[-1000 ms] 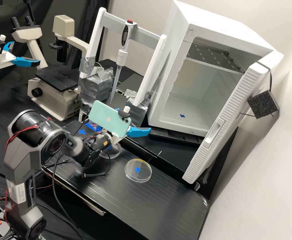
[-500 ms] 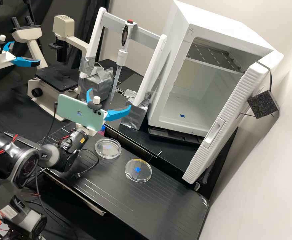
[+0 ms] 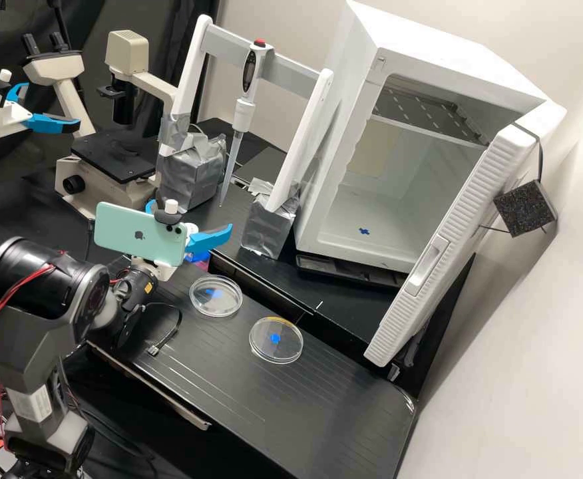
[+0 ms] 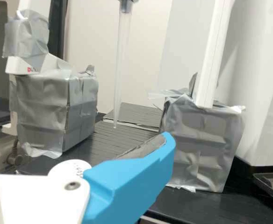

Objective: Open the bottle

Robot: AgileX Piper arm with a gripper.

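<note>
In the high view my gripper [image 3: 190, 217] hangs over the back left of the bench, its two blue fingers spread and nothing visible between them. A teal phone [image 3: 138, 233] is mounted on it. Just below the right finger shows a small blue and pink patch [image 3: 200, 257], possibly part of the bottle; the gripper hides the rest, so its cap cannot be made out. The wrist view has one blue finger of the gripper [image 4: 132, 179] in front of the taped blocks.
Two clear dishes [image 3: 215, 296] lie on the black board [image 3: 331, 392]. Behind the gripper a pipette [image 3: 241, 113] hangs from a white frame with taped feet [image 3: 269, 226]. A white cabinet [image 3: 345, 219] stands open at the right, a microscope [image 3: 108, 193] at the back left.
My gripper has moved left across the high view, rising and then sinking slightly. The left dish, partly covered by the arm before, is uncovered. Its fingers remain apart.
</note>
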